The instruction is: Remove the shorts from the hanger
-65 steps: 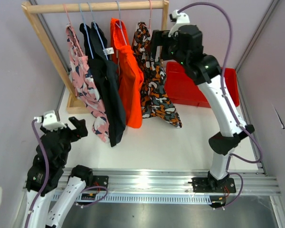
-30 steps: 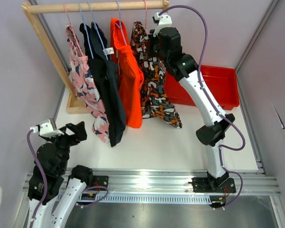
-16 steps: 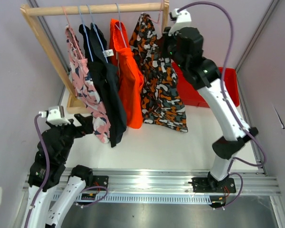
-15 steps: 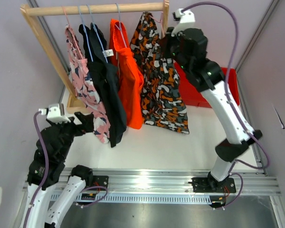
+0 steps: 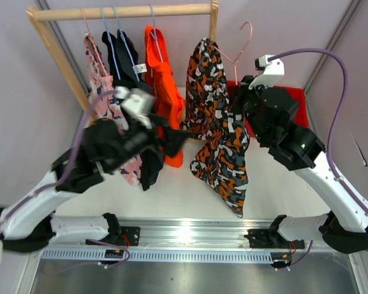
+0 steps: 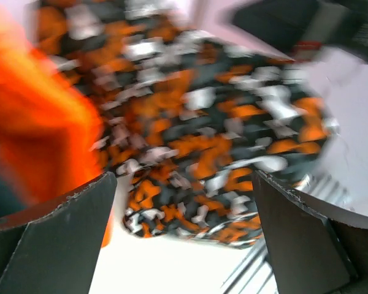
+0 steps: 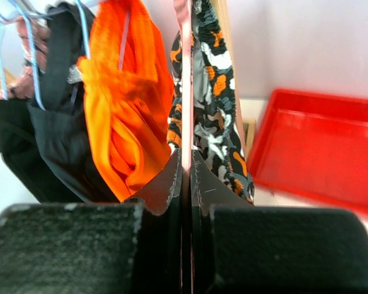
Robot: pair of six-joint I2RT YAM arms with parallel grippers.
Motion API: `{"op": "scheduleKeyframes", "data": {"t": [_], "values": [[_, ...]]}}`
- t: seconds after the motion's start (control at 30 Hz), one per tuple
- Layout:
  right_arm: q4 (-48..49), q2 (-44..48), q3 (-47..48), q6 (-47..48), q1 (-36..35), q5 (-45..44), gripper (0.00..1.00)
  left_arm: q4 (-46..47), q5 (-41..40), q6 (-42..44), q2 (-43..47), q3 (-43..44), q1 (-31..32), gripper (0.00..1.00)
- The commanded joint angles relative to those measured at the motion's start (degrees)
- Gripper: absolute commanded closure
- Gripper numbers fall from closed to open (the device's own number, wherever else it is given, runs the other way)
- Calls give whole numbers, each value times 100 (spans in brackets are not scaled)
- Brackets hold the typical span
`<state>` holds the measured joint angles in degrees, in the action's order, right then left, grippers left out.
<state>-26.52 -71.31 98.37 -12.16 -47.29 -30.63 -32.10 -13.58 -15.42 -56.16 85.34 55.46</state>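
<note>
Your left gripper (image 6: 184,177) is spread wide with nothing in it. An orange garment (image 6: 43,135) hangs off its left side, and the shorts (image 6: 196,122) lie straight ahead, just past its tips. That view is blurred, so you cannot tell whether the cloth touches them. The shorts are orange, grey, black and white camouflage, limp and bunched. Their long axis runs down from the pink hanger (image 5: 236,52) toward the table (image 5: 172,184). On the right, your right gripper (image 7: 185,160) is pressed together on the hanger's bar. By my reading, the left arm is therefore the free and nearer one for drawing the cloth away.
</note>
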Motion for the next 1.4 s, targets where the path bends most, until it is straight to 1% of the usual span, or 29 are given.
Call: {"op": "scheduleKeyframes", "data": {"t": [0.0, 0.03, 0.07, 0.1, 0.13, 0.17, 0.2, 0.27, 0.37, 0.5, 0.67, 0.73, 0.8, 0.87, 1.03, 1.1, 1.13, 1.17, 1.2, 1.23, 1.27, 1.3, 1.33, 1.37], "values": [[87, 214, -90, -181, -245, -1336, 100, -51, -2021, 496, -903, 632, 1497, 1], [-79, 231, -72, -190, -307, -1558, 100, 19, -2182, 444, -1045, 685, 1711, 1], [-159, 205, 6, -207, -403, -1795, 100, 63, -2314, 304, -1290, 729, 2070, 1], [-247, 205, 42, -216, -448, -2119, 100, 211, -2489, 242, -1370, 730, 2231, 1], [-326, 222, 60, -164, -483, -2235, 100, 308, -2569, 180, -1449, 677, 2406, 1], [-336, 231, 60, -129, -492, -2341, 100, 396, -2649, 145, -1581, 659, 2747, 1], [-345, 249, 51, -94, -509, -2507, 100, 502, -2858, 110, -1660, 651, 2899, 1], [-318, 249, 51, 38, -510, -2649, 100, 520, -3018, -13, -1827, 703, 3267, 1], [-266, 223, 51, 144, -492, -2773, 100, 547, -3142, -163, -2118, 800, 3541, 1], [-239, 188, 77, 170, -483, -2755, 100, 687, -3159, -321, -2416, 818, 3682, 1], [-353, 205, 121, 30, -501, -2676, 100, 1047, -3168, -383, -2636, 615, 3717, 1], [-432, 240, 130, -93, -527, -2606, 100, 1240, -3290, -286, -2829, 607, 3717, 1], [-538, 292, 139, -198, -597, -2553, 100, 1416, -3580, -181, -2970, 624, 3709, 1], [-686, 337, 148, -277, -659, -2536, 100, 1478, -3721, -189, -3137, 642, 3630, 1], [-907, 583, 183, -559, -878, -2395, 100, 1619, -3757, -321, -3296, 580, 3340, 2], [-986, 671, 218, -603, -940, -2395, 100, 1654, -3853, -321, -3375, 571, 3296, 8], [-1012, 688, 227, -629, -975, -2386, 100, 1671, -3880, -321, -3384, 580, 3269, 16], [-1048, 723, 235, -621, -1010, -2395, 100, 1689, -3906, -313, -3410, 580, 3269, 19], [-1057, 732, 227, -629, -1028, -2395, 100, 1698, -3932, -312, -3428, 572, 3269, 26], [-1065, 741, 227, -629, -1037, -2403, 100, 1715, -3976, -312, -3437, 571, 3269, 39], [-1074, 741, 218, -638, -1046, -2412, 100, 1724, -3985, -321, -3437, 571, 3269, 47], [-1083, 759, 209, -656, -1046, -2412, 100, 1724, -3985, -339, -3410, 563, 3269, 59], [-1074, 767, 200, -656, -1046, -2412, 100, 1716, -3968, -374, -3384, 571, 3278, 78], [-1057, 759, 200, -647, -1046, -2412, 100, 1629, -3950, -426, -3366, 554, 3278, 86]]}}
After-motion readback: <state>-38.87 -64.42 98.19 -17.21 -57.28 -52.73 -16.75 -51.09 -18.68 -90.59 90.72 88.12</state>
